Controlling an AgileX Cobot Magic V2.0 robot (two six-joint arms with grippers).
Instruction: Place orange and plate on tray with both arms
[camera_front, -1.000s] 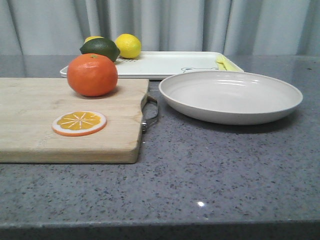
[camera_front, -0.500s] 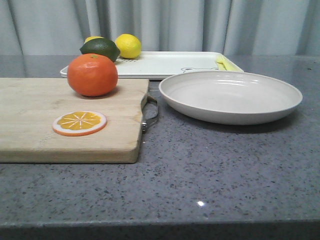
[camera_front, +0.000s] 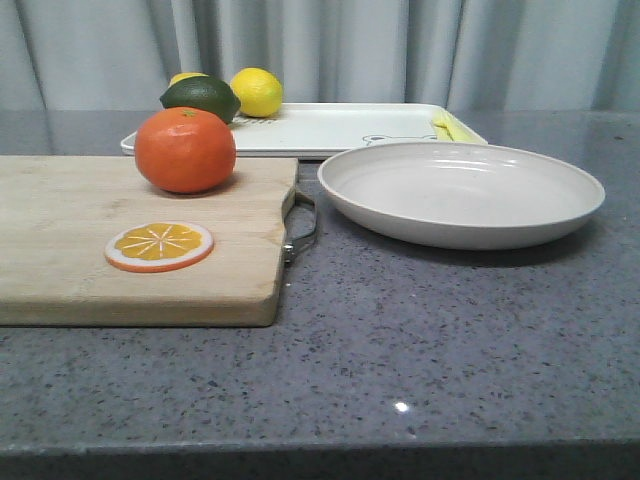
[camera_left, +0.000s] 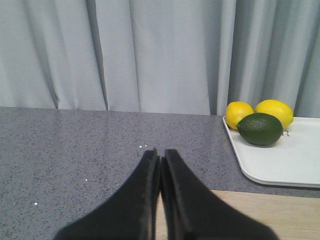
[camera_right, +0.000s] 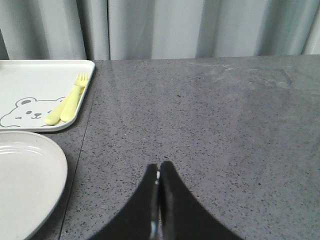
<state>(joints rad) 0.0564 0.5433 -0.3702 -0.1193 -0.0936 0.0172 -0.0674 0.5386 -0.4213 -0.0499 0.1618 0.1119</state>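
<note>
Orange (camera_front: 185, 150), round, bright, whole

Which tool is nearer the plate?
Right. The right tool has the plate just beside it; the left tool is over the cutting board, plate not in its view.

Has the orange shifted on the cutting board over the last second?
No. In the front view the orange sits at the same spot near the cutting board's far edge, just in front of the lime, as before.

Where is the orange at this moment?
In the front view, the orange sits on the left, at the far part of the wooden cutting board, behind the orange slice and before the tray.
</note>
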